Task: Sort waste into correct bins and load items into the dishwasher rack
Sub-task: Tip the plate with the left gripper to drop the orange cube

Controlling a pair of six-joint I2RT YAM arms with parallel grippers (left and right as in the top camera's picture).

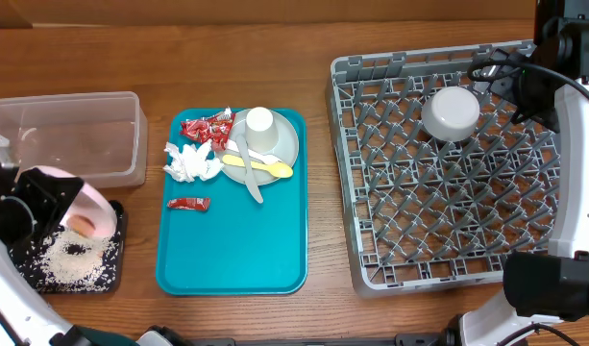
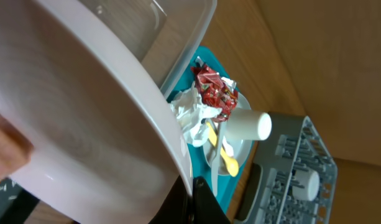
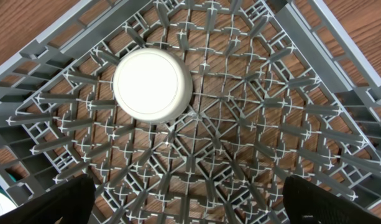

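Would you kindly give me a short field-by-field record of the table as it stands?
Left hand: grips tilted pink plate over black tray
Black tray: rice grains
Clear tub: looks empty
Teal tray: grey-green plate, white cup, yellow spoon, tissue, red wrappers
Dishwasher rack: upturned white bowl
Right hand: open, above rack

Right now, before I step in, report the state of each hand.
Left hand: closed on the tilted pale pink plate.
Right hand: open, holding nothing, above the dishwasher rack.
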